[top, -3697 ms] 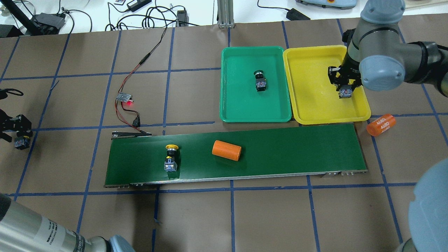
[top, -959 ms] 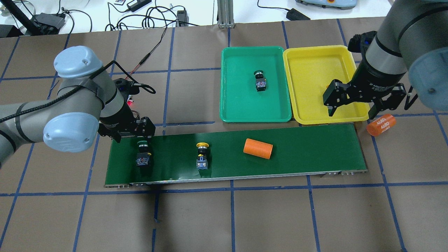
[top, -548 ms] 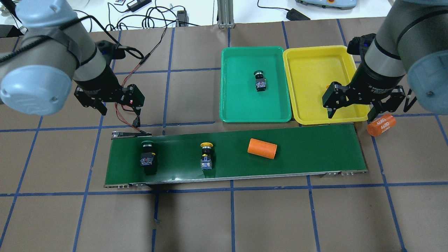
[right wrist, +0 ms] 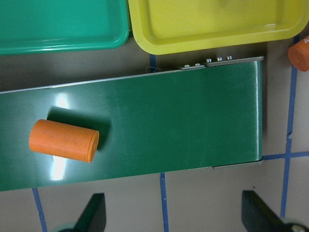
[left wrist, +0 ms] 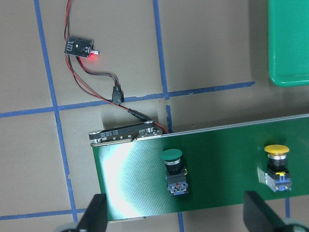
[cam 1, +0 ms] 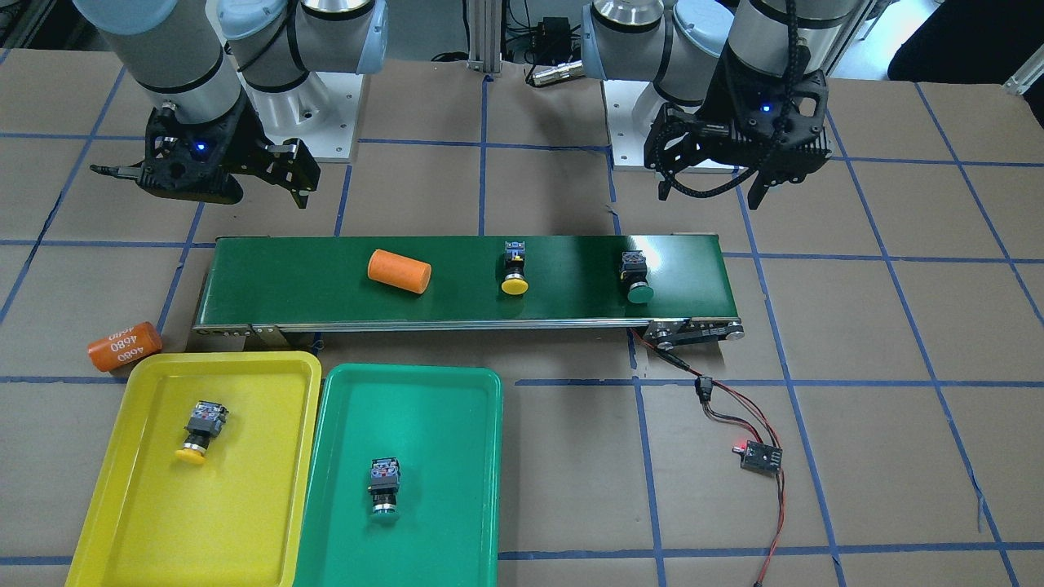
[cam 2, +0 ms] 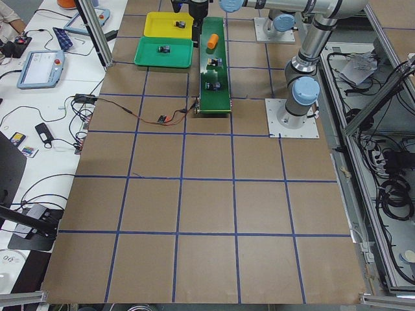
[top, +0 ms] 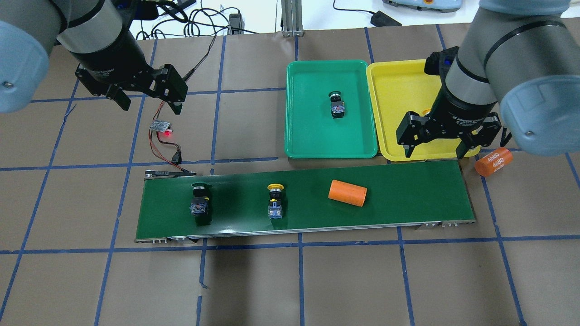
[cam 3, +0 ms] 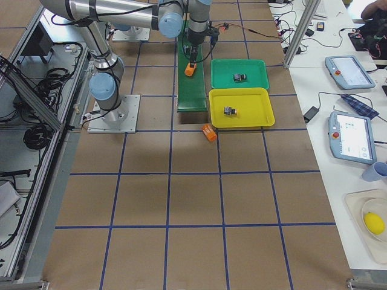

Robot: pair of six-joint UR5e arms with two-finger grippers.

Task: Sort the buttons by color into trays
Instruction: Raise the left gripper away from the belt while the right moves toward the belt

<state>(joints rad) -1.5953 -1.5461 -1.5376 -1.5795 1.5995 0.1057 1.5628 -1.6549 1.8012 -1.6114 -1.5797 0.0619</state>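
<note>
Surface (top: 290,280): brown sheet with a blue tape grid; everything sits on it.

Belt (top: 408,194): long, dark green, running left to right in front of me.

Yellow tray (cam 1: 245,505) and green tray (cam 1: 440,505): side by side and touching, just beyond the belt's right half. The yellow one is further right.

My left tool (top: 149,104): jaws spread wide, gripping nothing. It hangs high above the belt's left end, well apart from anything on the belt. Its wrist view looks down on that end of the belt.

My right tool (top: 434,153): also wide open, gripping nothing. It hovers high above the belt's right part, on the near side of the yellow tray. Its wrist view shows the belt's right end and both trays' near rims.

Plain orange cylinder (top: 347,193): lying on its side on the belt, right of middle.

Orange cylinder marked 4680 (top: 493,161): on the surface, just beside the yellow tray's near right corner.

Green button on the belt (top: 199,206): near the left end, on its side, cap pointing away from me.

Yellow button on the belt (top: 275,206): between that green one and the plain cylinder, lying the same way.

Green button in the tray (top: 336,104): about the middle of the green tray, on its side.

Yellow button in the tray (cam 1: 198,432): inside the yellow tray, on its side. My right arm mostly hides it from overhead.

Small circuit board (top: 161,126): red light on, wired to the belt's left end.
</note>
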